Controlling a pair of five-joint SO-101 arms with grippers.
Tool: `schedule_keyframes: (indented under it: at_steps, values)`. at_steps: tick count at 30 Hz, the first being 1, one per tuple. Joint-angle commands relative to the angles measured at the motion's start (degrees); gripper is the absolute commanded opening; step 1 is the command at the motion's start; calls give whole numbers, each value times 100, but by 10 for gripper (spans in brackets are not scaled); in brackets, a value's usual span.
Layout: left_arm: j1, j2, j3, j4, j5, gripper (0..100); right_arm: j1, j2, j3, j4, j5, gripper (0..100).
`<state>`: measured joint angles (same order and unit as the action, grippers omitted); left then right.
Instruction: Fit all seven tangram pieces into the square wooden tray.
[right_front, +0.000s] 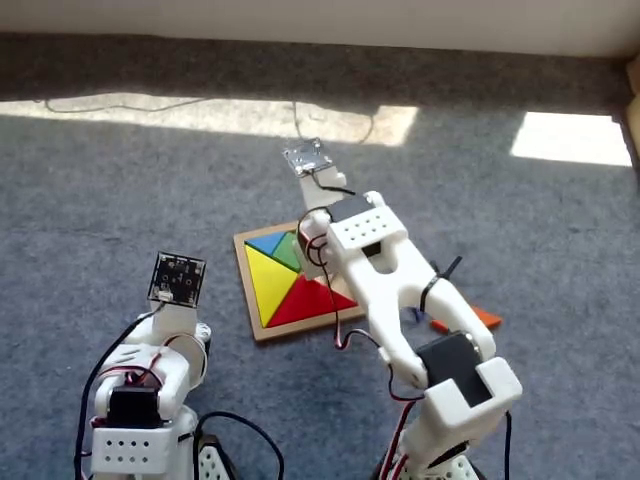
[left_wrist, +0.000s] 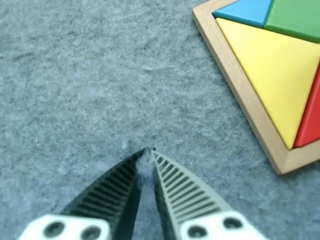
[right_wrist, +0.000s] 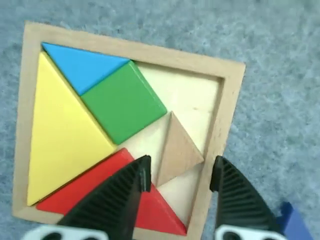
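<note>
The square wooden tray (right_wrist: 130, 47) lies on grey carpet and holds a blue triangle (right_wrist: 82, 65), a green square (right_wrist: 122, 102), a large yellow triangle (right_wrist: 60, 130) and a red triangle (right_wrist: 100, 190). A small tan triangle (right_wrist: 177, 150) rests on the tray's bare floor beside the green square. My right gripper (right_wrist: 181, 170) hovers open just over it, one finger on each side, neither touching. My left gripper (left_wrist: 148, 150) is shut and empty above bare carpet, a short way from the tray's corner (left_wrist: 280, 162). From above, the right arm (right_front: 380, 260) reaches over the tray (right_front: 252, 290).
An orange piece (right_front: 486, 318) lies on the carpet to the right of the tray, partly behind the right arm. A blue piece (right_wrist: 295, 222) sits outside the tray close to the right gripper. The left arm (right_front: 150, 390) stands at the lower left. A cable (right_front: 150, 103) runs along the far carpet.
</note>
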<state>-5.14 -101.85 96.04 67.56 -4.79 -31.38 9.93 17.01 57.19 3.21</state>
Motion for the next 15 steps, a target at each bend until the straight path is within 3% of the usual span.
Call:
schedule_keyframes:
  at_steps: [1, 15]
  values:
    - [-75, -233, 119, -9, -18, 7, -13, 251, -295, 31, -44, 195]
    - [-75, -233, 119, -9, -18, 7, -295, 295, -259, 66, -35, 195]
